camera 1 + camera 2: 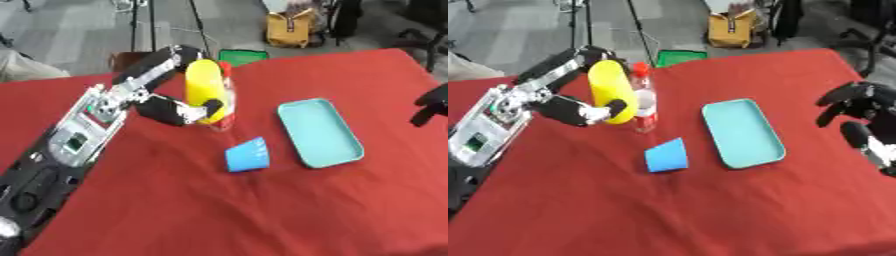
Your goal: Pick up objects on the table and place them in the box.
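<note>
Left eye view: your left robot hand [179, 111] is curled round the yellow cylinder [204, 89], holding it upright and clear of the red worktop [219, 210]. A clear bottle with a red cap [226, 107] stands just behind and beside the cylinder, mostly hidden by it; can't tell whether the two touch. A blue cup [247, 154] lies on its side on the cloth, near the bottle and just left of the teal tray [320, 132], which is the only box-like thing on the worktop and has nothing in it. Only a dark sliver of your right robot hand [432, 103] shows at the right edge here. Right eye view: same grip on the cylinder, with the thumb wrapped across its front lower part. The bottle shows better here, upright, red cap above the cylinder's right shoulder, white and red label low down. Your right robot hand is partly in frame at the right edge, over the worktop's right part and well apart from the tray, fingers curled and holding nothing.
</note>
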Controlling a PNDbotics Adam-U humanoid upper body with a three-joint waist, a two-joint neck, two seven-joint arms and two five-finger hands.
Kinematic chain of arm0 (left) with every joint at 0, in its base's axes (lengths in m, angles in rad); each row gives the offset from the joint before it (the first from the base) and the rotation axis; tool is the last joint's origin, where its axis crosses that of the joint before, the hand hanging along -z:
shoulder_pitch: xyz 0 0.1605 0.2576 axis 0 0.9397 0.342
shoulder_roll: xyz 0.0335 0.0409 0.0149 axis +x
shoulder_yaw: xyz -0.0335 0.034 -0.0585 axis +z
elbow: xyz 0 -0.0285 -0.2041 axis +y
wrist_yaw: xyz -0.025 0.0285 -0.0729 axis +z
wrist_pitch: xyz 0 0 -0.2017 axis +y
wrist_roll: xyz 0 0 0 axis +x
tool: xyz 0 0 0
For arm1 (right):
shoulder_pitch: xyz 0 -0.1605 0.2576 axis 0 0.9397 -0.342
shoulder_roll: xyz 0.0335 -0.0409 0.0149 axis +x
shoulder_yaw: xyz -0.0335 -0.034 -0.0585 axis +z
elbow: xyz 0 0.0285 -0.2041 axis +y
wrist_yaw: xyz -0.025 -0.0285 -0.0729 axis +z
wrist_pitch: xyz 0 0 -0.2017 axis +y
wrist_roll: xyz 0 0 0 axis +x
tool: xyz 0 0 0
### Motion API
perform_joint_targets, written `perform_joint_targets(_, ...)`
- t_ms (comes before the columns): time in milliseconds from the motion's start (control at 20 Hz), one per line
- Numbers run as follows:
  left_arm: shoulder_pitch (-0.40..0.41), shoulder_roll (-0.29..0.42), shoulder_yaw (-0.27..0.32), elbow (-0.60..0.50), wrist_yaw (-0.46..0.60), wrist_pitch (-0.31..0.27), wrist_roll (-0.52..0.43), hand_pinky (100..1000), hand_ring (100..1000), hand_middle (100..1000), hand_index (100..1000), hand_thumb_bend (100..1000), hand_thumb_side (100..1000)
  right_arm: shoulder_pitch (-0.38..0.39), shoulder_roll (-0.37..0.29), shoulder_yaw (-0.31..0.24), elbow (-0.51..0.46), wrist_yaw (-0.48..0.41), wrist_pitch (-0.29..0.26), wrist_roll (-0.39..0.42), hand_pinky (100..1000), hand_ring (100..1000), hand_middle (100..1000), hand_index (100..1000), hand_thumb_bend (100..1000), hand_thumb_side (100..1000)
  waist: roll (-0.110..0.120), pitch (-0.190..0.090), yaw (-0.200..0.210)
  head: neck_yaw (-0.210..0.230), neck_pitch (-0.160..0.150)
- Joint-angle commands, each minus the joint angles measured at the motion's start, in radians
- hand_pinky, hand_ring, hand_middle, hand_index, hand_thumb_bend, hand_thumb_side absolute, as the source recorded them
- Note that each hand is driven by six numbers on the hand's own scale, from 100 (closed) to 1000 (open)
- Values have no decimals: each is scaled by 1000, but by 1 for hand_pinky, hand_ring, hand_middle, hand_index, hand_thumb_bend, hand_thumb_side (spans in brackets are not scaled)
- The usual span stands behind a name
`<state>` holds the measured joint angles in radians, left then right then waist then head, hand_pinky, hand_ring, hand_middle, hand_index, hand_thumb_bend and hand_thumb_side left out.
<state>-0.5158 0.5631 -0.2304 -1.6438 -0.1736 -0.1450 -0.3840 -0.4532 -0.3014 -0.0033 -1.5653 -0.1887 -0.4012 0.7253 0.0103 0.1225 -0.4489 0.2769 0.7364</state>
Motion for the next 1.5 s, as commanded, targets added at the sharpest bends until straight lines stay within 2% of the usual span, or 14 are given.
perform_joint_targets(50,-58,6,-12,99,0,-35,-23,540,743,579,624,100,342,-21,-7,1,-19,-15,-148,153,607,557,670,759,258,486,-1,-10,-12,13,-8)
perform_joint_targets(300,-144,-30,-26,253,-42,-102,-25,536,739,570,614,100,340,-28,0,8,-25,-23,-143,161,607,557,670,759,256,486,9,-8,-54,29,-8)
perform_joint_targets(450,-174,-46,-26,300,-46,-127,-21,533,740,570,614,100,347,-29,3,9,-29,-26,-139,163,608,557,670,759,256,486,13,-9,-76,33,-8)
perform_joint_targets(1050,-239,-64,-22,317,-14,-138,-10,532,739,572,614,100,363,-29,8,10,-32,-30,-134,168,609,558,671,761,253,486,16,-14,-116,22,-7)
perform_joint_targets(1500,-267,-71,-39,371,-36,-171,-59,544,744,577,620,100,344,-40,27,20,-36,-42,-130,179,610,558,668,761,250,485,17,-14,-196,41,-13)
